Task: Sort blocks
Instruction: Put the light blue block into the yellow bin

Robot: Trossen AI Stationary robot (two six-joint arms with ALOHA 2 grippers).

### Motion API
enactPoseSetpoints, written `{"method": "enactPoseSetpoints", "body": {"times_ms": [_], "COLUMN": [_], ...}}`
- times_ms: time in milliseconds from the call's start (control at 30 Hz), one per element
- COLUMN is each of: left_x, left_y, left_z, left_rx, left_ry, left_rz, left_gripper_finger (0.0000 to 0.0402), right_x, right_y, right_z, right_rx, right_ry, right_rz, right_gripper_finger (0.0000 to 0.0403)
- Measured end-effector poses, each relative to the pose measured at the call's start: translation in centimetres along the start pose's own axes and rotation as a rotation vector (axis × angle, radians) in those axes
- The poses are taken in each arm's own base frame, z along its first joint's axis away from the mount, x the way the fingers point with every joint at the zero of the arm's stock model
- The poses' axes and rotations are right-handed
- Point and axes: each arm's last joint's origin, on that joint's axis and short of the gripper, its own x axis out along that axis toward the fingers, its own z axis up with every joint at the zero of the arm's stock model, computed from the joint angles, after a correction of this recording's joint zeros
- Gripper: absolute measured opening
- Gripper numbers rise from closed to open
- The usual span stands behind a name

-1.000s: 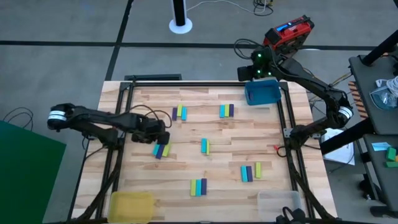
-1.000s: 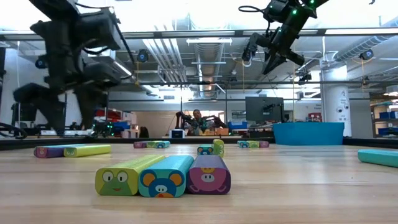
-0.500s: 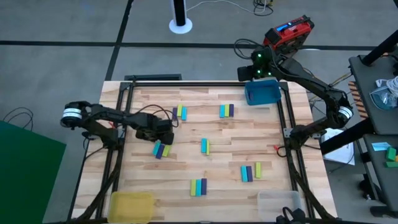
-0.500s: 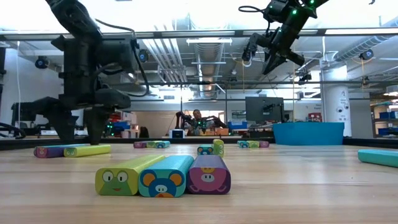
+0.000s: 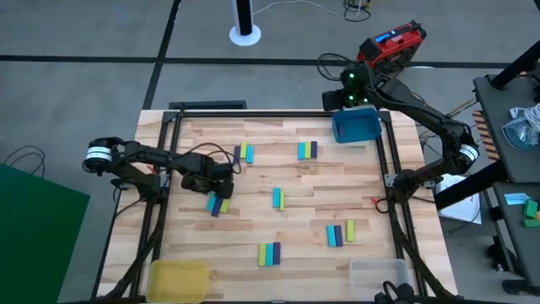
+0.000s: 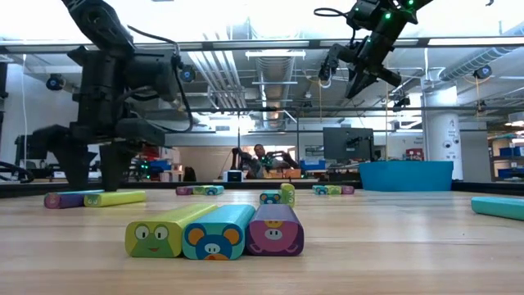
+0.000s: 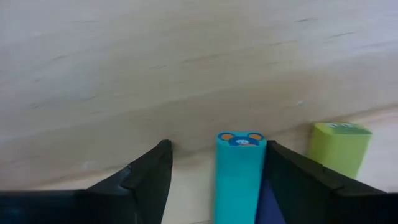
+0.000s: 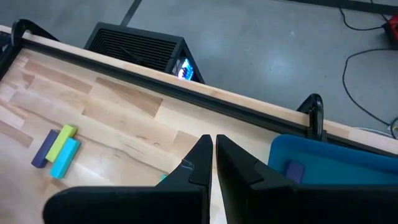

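Tabletop [image 7: 186, 56]: cyan block [image 7: 239, 174] lengthwise between left pincer [image 7: 214, 171] fingers.

From up high I get even, soft light on the wooden table [image 5: 253, 181], with faint shadows. My low view glares white along the ceiling, silhouetting both arms. My left wrist view is soft, washed pale across the wood.
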Motion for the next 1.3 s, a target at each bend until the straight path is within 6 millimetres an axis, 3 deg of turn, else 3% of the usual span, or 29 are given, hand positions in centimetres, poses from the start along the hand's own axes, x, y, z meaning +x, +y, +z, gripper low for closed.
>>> {"method": "enactPoseSetpoints", "body": {"times_ms": [433, 1100, 1300], "left_x": [0.15, 0.67, 0.73], "left_y": [-0.06, -0.24, -0.18], "left_z": [0.08, 0.2, 0.23], "left_rx": [-0.001, -0.005, -0.004], "left_ry": [-0.012, -0.019, -0.037], "left_rz": [0.007, 0.022, 0.031], "left_gripper_finger": [0.0156, 0.0152, 0.0094], "right_x": [0.0, 0.01, 0.01], "right_y": [-0.01, 0.0, 0.0], "right_z": [0.01, 0.1, 0.1], "right_rx": [-0.026, -0.061, -0.061], "right_ry": [-0.001, -0.013, -0.013], "right_rz": [0.0, -0.005, -0.005], "right_gripper_finger": [0.0013, 0.0013, 0.0013]}}
